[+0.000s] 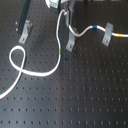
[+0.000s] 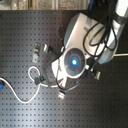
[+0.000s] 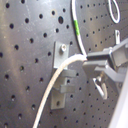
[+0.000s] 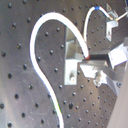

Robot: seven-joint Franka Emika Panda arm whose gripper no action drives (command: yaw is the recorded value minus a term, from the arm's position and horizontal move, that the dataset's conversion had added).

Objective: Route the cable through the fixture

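Observation:
The white cable [image 1: 37, 73] loops on the black perforated board and climbs past a green band [image 1: 60, 50] to my gripper [image 1: 63, 6] at the first exterior view's top edge. From there it drops to the middle metal clip [image 1: 71, 43]. It then runs right past a blue band [image 1: 95, 26] to another clip [image 1: 106, 36]. In both wrist views my gripper [image 3: 90, 61] [image 4: 92, 59] is shut on the cable [image 3: 62, 70] [image 4: 45, 20], just above a clip [image 3: 62, 80] [image 4: 73, 67]. In the second exterior view the arm hides the grasp.
A third clip [image 1: 24, 33] stands at the first exterior view's upper left beside a black post [image 1: 22, 14]. The robot arm [image 2: 75, 60] fills the middle of the second exterior view, with a cable loop [image 2: 33, 75] showing at the second exterior view's left.

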